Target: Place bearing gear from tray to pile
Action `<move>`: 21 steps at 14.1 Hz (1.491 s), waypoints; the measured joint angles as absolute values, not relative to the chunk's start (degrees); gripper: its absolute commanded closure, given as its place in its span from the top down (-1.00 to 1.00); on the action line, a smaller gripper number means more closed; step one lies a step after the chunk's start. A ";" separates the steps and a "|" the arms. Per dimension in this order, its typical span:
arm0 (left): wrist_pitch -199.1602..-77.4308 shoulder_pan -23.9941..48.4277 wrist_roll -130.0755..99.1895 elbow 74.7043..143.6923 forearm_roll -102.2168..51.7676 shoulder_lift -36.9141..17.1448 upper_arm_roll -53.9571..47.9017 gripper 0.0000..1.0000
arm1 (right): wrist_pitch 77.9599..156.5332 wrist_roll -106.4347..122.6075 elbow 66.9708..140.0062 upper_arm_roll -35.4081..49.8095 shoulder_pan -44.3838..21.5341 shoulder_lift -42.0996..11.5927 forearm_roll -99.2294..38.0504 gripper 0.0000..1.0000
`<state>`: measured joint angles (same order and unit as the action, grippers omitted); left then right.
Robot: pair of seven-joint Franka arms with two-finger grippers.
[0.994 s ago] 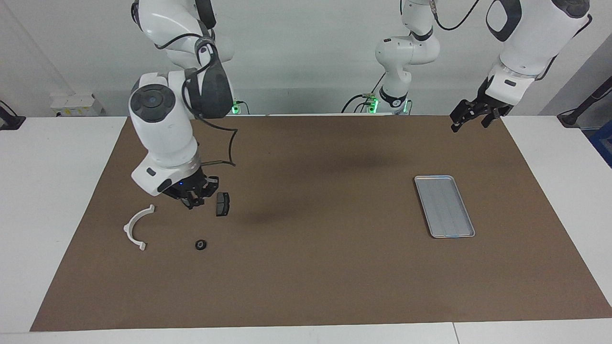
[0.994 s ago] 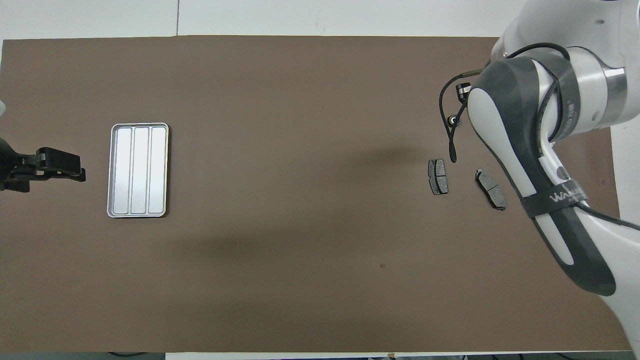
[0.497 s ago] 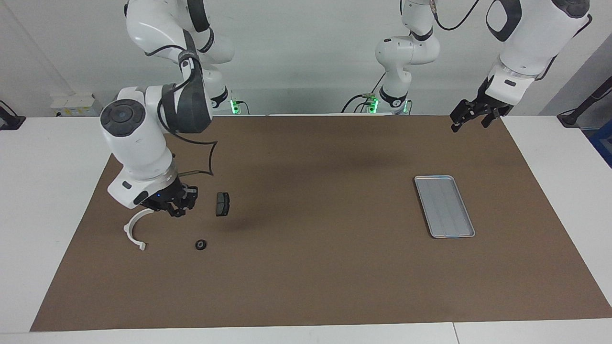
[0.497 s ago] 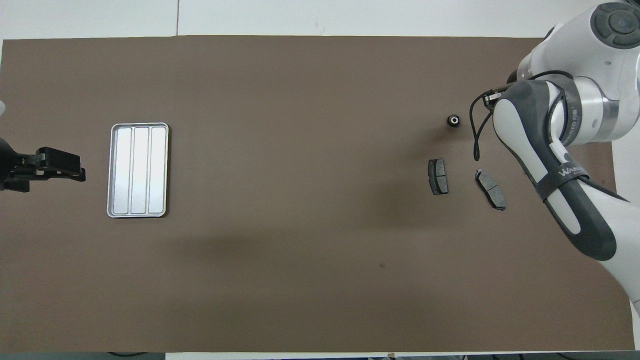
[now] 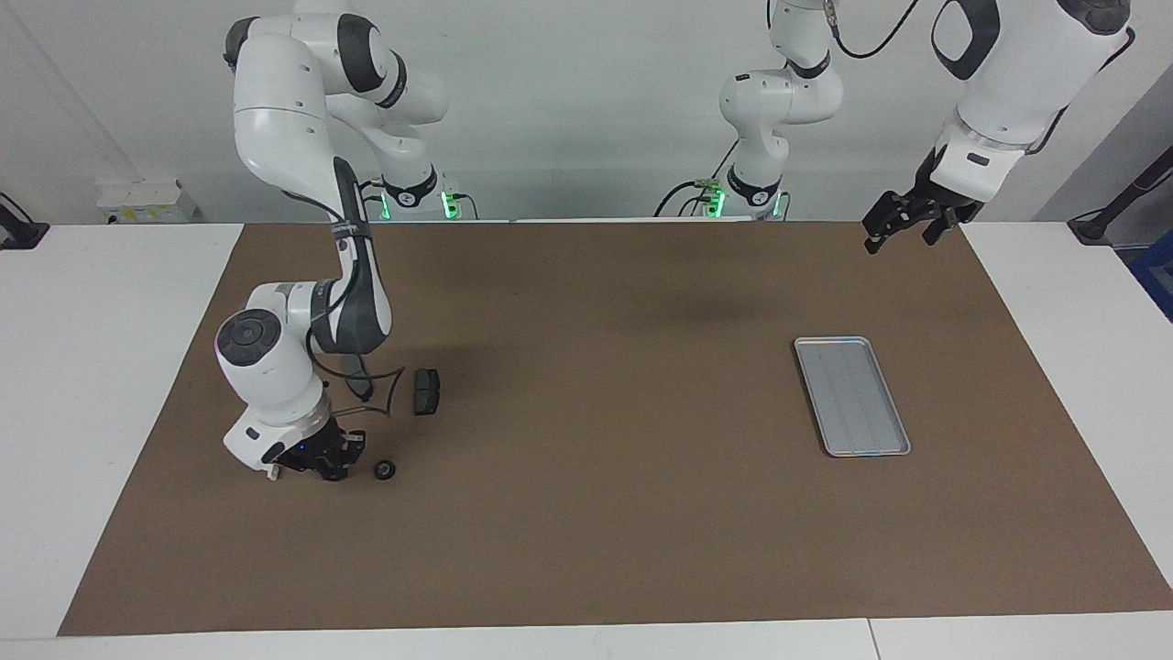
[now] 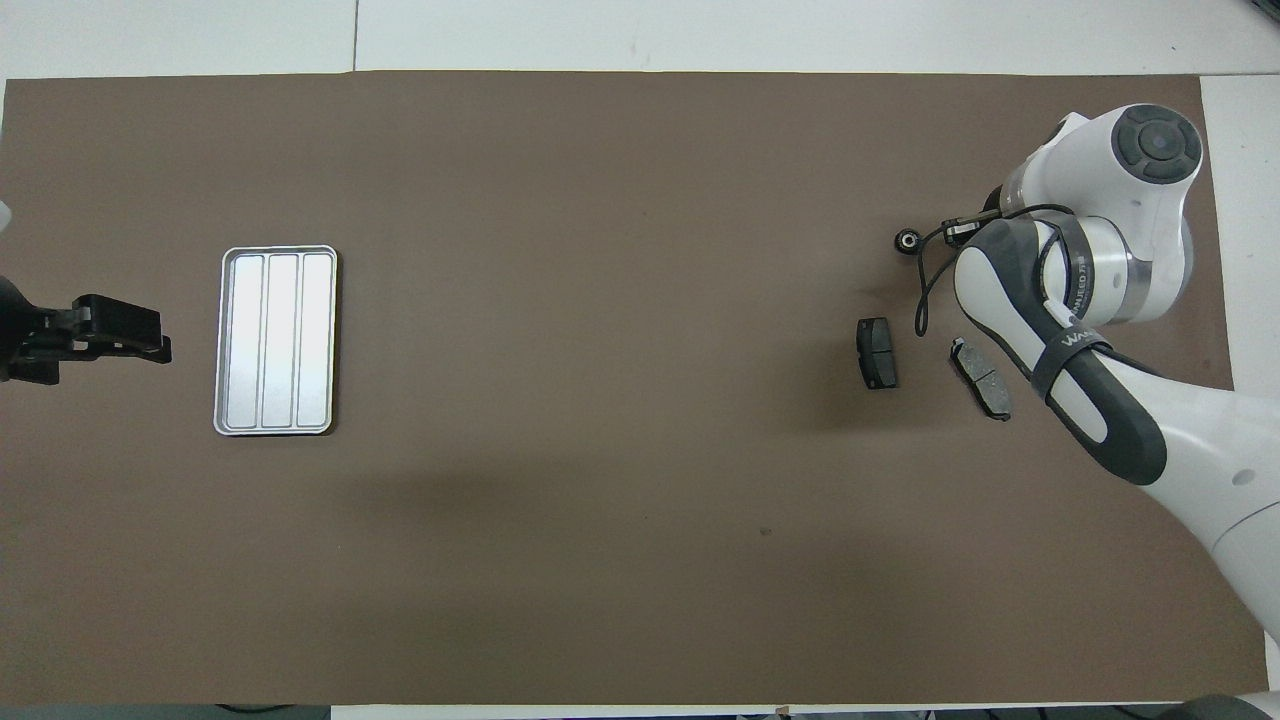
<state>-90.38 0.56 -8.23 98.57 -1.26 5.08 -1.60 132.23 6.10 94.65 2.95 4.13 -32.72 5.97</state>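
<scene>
The right claw [image 5: 328, 469] is down low at the right arm's end of the surface [image 5: 586, 513], its fingertips a little apart and clamped on something hidden from view; the arm's white wrist covers most of it, and in the overhead view the claw itself is hidden under the arm. Just beside it, apart from it, the bearing gear [image 5: 385, 470] lies on the brown mat, a single small dark ring with a pale centre [image 6: 908, 240]. Of the white semicircular bracket only a small end [image 5: 272, 473] shows under the wrist in the facing view, and the overhead view shows none of it. Two dark grey brake pads lie a little nearer to the robots than the gear: one [image 6: 877, 352] is plain in both views, the other [image 6: 981, 378] shows whole only from overhead, since the arm partly blocks it in the facing view. Toward the left arm's end of the surface sits one silver tray [image 5: 851, 395], with three lengthwise grooves and nothing in it. The left claw [image 5: 903, 224] hangs in the air about halfway along the left arm's end of the mat, its fingers apart and holding nothing, waiting; the overhead view cuts off all but its dark tip [image 6: 100, 330].
</scene>
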 measured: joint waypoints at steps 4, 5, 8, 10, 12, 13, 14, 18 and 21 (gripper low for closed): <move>-90.38 0.56 -8.23 98.57 -1.26 5.08 -1.60 1.00 | 133.52 6.10 95.63 2.99 4.27 -32.34 5.91 0.98; -90.38 0.56 -8.23 98.57 -1.26 5.08 -1.60 1.00 | 134.30 6.10 96.25 3.01 4.33 -32.03 5.90 1.00; -90.38 0.56 -8.23 98.57 -1.26 5.08 -1.60 1.00 | 135.03 6.10 96.67 2.95 4.63 -31.87 5.93 1.00; -90.38 0.56 -8.23 98.57 -1.26 5.08 -1.60 1.00 | 131.27 5.87 96.11 3.43 4.29 -30.33 5.92 1.00; -90.37 0.56 -8.23 98.57 -1.26 5.08 -1.60 1.00 | 122.72 4.58 94.03 3.73 2.57 -26.26 5.92 1.00; -90.37 0.56 -8.23 98.57 -1.26 5.08 -1.60 1.00 | 118.79 4.12 93.07 3.83 1.65 -23.58 5.92 1.00; -90.37 0.56 -8.23 98.57 -1.26 5.08 -1.60 1.00 | 115.75 3.89 92.57 3.91 0.86 -20.89 5.92 1.00; -90.37 0.56 -8.23 98.57 -1.26 5.08 -1.60 1.00 | 107.41 3.84 92.27 3.97 -0.90 -11.64 5.92 1.00; -90.37 0.56 -8.23 98.57 -1.26 5.08 -1.60 1.00 | 103.17 3.84 92.30 3.96 -0.94 -6.74 5.87 1.00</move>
<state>-90.37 0.56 -8.23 98.57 -1.26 5.08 -1.60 103.17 3.84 92.30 3.96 -0.94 -6.74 5.87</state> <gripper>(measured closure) 0.000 0.000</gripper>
